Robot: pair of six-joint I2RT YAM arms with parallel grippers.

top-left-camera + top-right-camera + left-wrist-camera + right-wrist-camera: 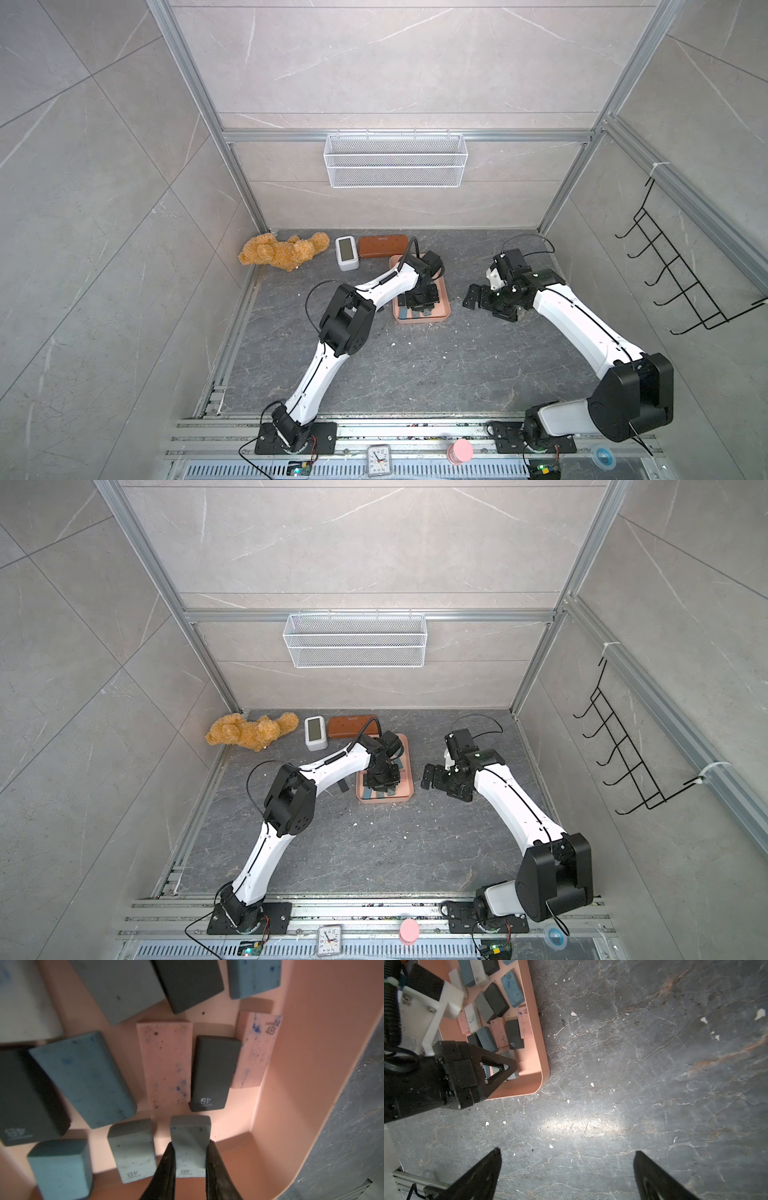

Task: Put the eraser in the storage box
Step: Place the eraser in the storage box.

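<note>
Pinching a grey eraser [190, 1128] across its narrow width, the left gripper [190, 1145] has its jaws nearly together, with only the block between them. It hangs low inside the box [311, 1064], close to 1 rounded corner. Whether the block already rests on the floor of the box cannot be told.

The eraser's long axis runs out along the fingers. Its end printed "4B" sits back between the jaws and its plain end points at a black eraser [212, 1072] farther in. It lies about parallel to a grey neighbour [132, 1147] just beside it. Many more blocks, blue, pink, black and grey, lie scattered over the rest of the floor.

This looks like the release step, since the block is already within the rim. The next move likely calls for parting the jaws and lifting straight up, so the fingers do not drag the neighbour along.

Both top views show the box [449, 299] [411, 771] under the left arm. Well apart from it, the right gripper [568, 1151] is spread wide and empty over the bare table [633, 1064].
</note>
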